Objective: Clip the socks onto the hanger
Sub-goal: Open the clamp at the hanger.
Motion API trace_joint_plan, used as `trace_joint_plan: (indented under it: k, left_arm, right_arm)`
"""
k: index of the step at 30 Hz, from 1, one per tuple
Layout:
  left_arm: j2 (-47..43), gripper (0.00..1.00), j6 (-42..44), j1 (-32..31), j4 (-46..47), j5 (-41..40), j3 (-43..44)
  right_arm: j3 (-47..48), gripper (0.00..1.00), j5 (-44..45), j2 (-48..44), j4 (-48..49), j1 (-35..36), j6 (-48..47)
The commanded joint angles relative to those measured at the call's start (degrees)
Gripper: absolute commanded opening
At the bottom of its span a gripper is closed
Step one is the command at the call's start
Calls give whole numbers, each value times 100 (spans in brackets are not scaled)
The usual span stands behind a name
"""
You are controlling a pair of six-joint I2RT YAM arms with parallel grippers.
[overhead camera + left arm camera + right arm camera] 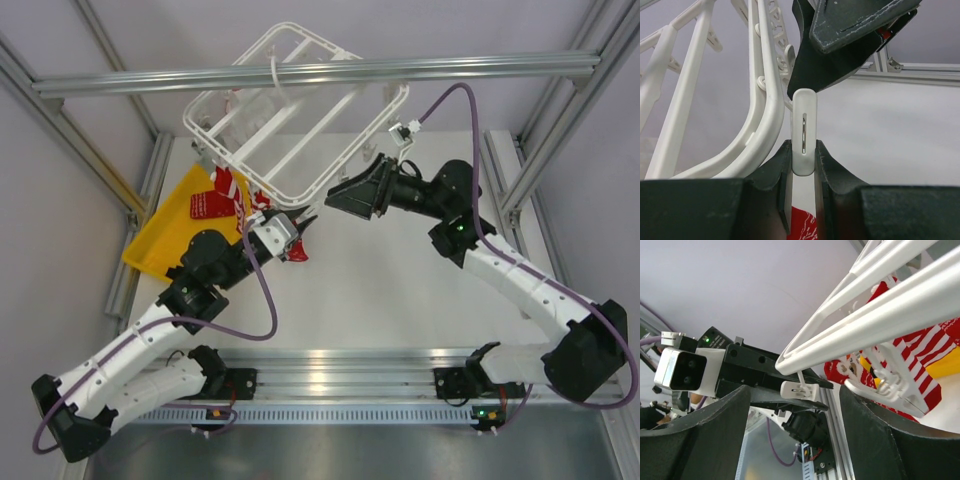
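The white hanger [300, 110] hangs tilted over the back of the table. My left gripper [803, 150] is shut on the lower end of one of its white clips [803, 125]. Red sock fabric [802, 222] shows deeper between the fingers; I cannot tell whether it is gripped. In the top view that sock [298, 246] hangs at the left gripper [300, 228]. My right gripper [345, 195] is open and empty, facing the same clip [799, 390] from just above. More red and striped socks [920, 355] hang or lie beyond the frame.
A yellow tray [160, 235] at the left holds red socks [212, 200]. A grey aluminium beam [320, 75] crosses above the hanger, and more beams run down both sides. The two grippers are almost tip to tip under the hanger's near edge.
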Motion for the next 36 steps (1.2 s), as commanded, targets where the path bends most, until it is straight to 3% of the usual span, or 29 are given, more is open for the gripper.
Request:
trace_joint_plan:
  k: [1, 6, 18, 24, 27, 29, 31, 36]
  left_arm:
    - [41, 0, -98, -14, 197, 78, 59]
    - [111, 0, -80, -14, 136, 61, 111]
    - [164, 0, -97, -14, 39, -10, 190]
    - [156, 0, -115, -14, 13, 51, 199]
    - [121, 0, -159, -14, -101, 52, 235]
    - [59, 11, -168, -14, -216, 60, 243]
    - [-20, 15, -203, -14, -347, 87, 217]
    - [-161, 19, -168, -14, -444, 52, 138]
  right_arm:
    - [232, 72, -188, -26, 390, 201, 15]
    - [320, 72, -197, 44, 320, 316, -99]
    - [346, 58, -65, 88, -136, 448, -494]
    - [399, 41, 251, 123, -330, 439, -565]
    - [399, 27, 497, 132, -453, 386, -626]
    - [390, 15, 550, 132, -427, 377, -618]
    - [337, 6, 481, 149, -322, 307, -547]
    - [258, 0, 366, 176, -120, 254, -512]
